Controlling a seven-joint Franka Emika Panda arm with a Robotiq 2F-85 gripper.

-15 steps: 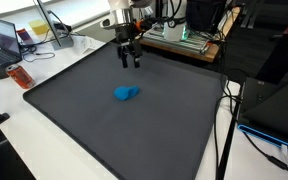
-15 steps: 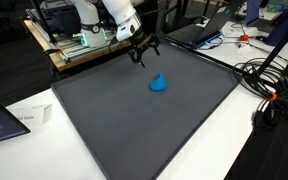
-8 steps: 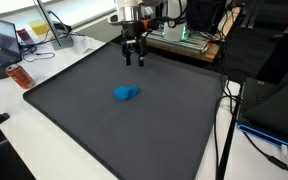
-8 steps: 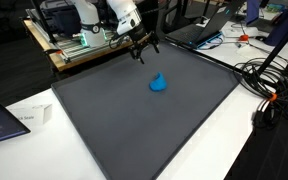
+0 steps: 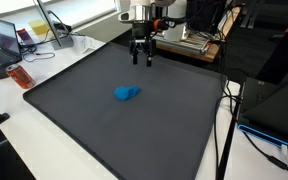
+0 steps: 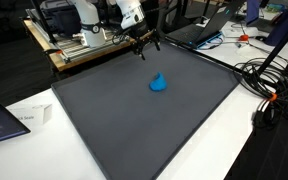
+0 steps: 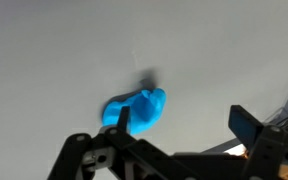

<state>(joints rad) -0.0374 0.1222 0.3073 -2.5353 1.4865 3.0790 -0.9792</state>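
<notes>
Lump (image 5: pixel 126 93) of blue material lies flat on the dark mat (image 5: pixel 94 135) in an exterior view, a little left of the frame's middle. Its long axis runs almost level across the picture, rising slightly toward the right. Up and to the right of it, near the mat's far edge, the gripper (image 5: pixel 142 61) hangs pointing down, its fingers spread with nothing between them, well apart from the lump.

In an exterior view from another side, the lump (image 6: pixel 159 83) sits just above the frame's centre on the mat (image 6: pixel 134 135), broad at its base and narrowing to a tip that points up the frame. The gripper (image 6: pixel 147 50) hovers above and left of it, jaws apart.

In the wrist view the lump (image 7: pixel 136 108) lies at centre, its long axis slanting from lower left to upper right, with the fatter end to the upper right. The gripper (image 7: pixel 182 125) frames the bottom edge, spread wide and empty.
</notes>
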